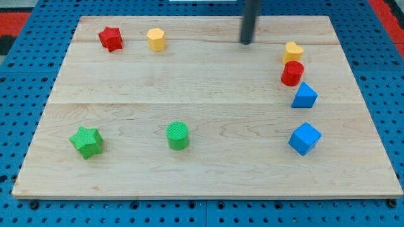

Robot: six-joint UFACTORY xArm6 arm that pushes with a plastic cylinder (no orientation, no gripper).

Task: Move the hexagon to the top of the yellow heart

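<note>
Camera view: the yellow hexagon [156, 39] is seen near the table's [208, 173] top edge, far to the left of the yellow heart [292, 52]. The tool, a bare rod holding nothing, is placed with its tip [246, 42] between them, touching neither. The approach is judged in hand; the hexagon's left side must next be reached.

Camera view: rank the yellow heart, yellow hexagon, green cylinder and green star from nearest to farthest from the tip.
Measured from my tip, near the view's top centre:
1. Yellow heart, at the view's right.
2. Yellow hexagon, at the view's top left.
3. Green cylinder, lower down, left of centre.
4. Green star, at the view's bottom left.
</note>
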